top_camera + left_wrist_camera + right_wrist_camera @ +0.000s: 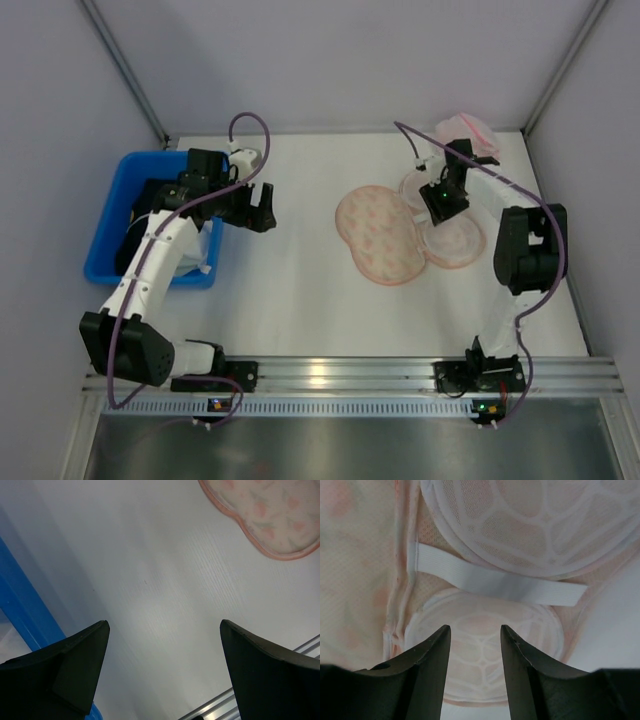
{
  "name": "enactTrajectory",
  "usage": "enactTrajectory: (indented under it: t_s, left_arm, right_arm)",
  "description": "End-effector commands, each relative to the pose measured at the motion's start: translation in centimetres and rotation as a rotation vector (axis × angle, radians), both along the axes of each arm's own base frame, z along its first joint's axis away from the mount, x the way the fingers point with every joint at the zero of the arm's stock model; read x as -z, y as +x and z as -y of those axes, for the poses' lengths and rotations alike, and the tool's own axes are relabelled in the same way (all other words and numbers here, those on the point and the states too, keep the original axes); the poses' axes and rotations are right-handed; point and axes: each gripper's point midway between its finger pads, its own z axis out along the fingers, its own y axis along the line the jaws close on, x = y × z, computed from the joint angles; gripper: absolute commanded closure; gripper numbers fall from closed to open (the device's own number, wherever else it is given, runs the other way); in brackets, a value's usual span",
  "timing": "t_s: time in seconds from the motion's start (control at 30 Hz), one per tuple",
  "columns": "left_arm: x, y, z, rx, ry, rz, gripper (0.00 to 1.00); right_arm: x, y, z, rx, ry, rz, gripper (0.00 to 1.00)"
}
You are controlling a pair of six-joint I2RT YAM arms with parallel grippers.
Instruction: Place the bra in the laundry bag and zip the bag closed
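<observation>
The laundry bag lies open in the middle of the table. Its peach patterned flap is spread to the left, and its other half holds two white domed frames. My right gripper hovers over that half, open and empty. In the right wrist view its fingers straddle the near white frame, below a white elastic band. My left gripper is open and empty over bare table beside the blue bin. A dark mass in the bin, mostly under my left arm, may be the bra.
A pink-and-white mesh bundle lies at the back right. White cloth shows in the bin. The left wrist view shows the bin's edge, the bag flap and the front rail.
</observation>
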Motion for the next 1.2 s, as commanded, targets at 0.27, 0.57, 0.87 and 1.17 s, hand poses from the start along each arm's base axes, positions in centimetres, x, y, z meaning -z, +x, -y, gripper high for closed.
enactTrajectory:
  t_s: [0.27, 0.57, 0.87, 1.17]
  left_arm:
    - [-2.1, 1.5, -2.1, -0.093, -0.039, 0.042, 0.02]
    - [-2.3, 3.1, -3.8, -0.206, -0.120, -0.016, 0.02]
    - [-1.3, 4.1, -6.3, -0.300, -0.134, -0.056, 0.02]
    - [-1.6, 4.8, -9.3, -0.367, -0.031, -0.068, 0.02]
  right_arm:
    - [7.0, -4.8, -5.9, 0.079, 0.194, -0.190, 0.55]
    - [5.4, -7.0, -17.4, 0.107, 0.385, -0.249, 0.52]
    - [4.1, -5.1, -26.1, 0.196, 0.541, -0.327, 0.54]
    - [4.2, -4.0, -23.6, 0.013, 0.376, -0.206, 0.52]
